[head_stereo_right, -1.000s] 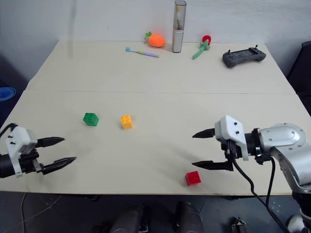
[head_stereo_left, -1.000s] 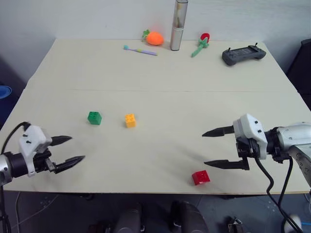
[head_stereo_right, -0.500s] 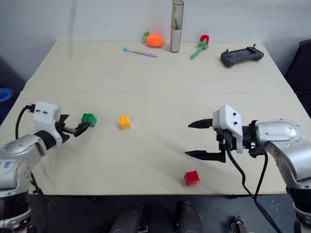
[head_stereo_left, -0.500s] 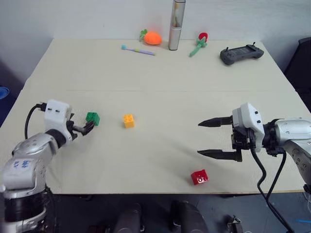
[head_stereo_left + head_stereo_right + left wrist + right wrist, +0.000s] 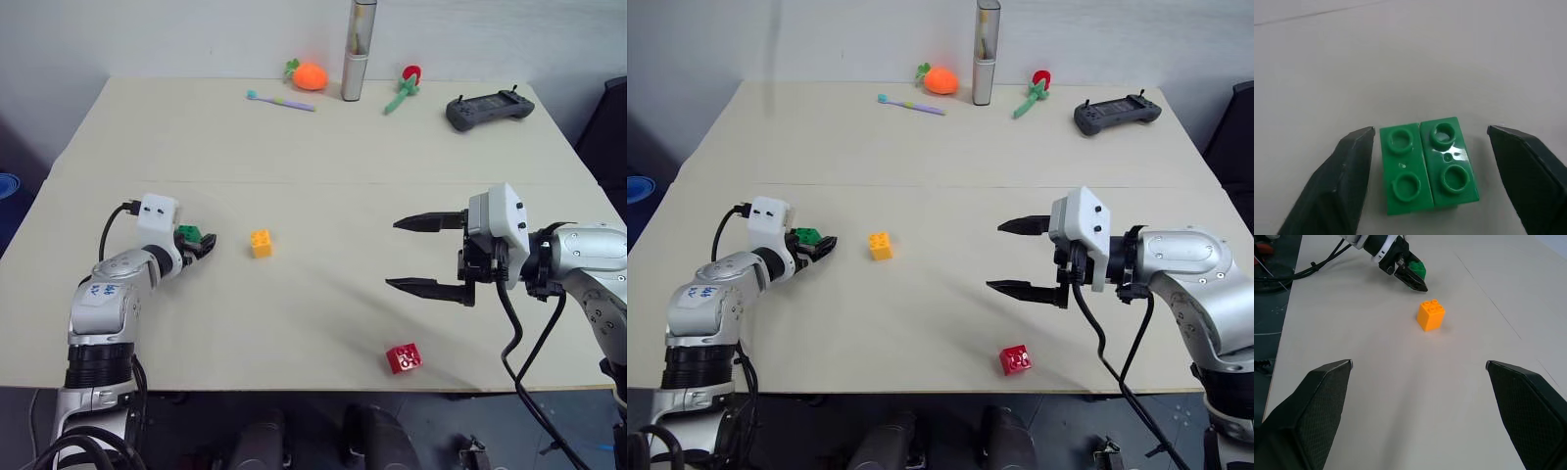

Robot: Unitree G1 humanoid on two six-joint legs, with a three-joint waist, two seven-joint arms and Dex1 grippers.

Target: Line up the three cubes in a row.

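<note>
L gripper (image 5: 200, 244) at green cube (image 5: 1427, 169), table's (image 5: 323, 176) left side; cube sits between fingers, w/ gap on each side, so not clamped yet. Yellow cube (image 5: 261, 243) just right of it, same row. R gripper (image 5: 423, 255) wide open, empty, hovering mid-right. Red cube (image 5: 404, 357) near front edge, below R gripper, so R arm nearer. Carrot toy (image 5: 311, 75) far back.
</note>
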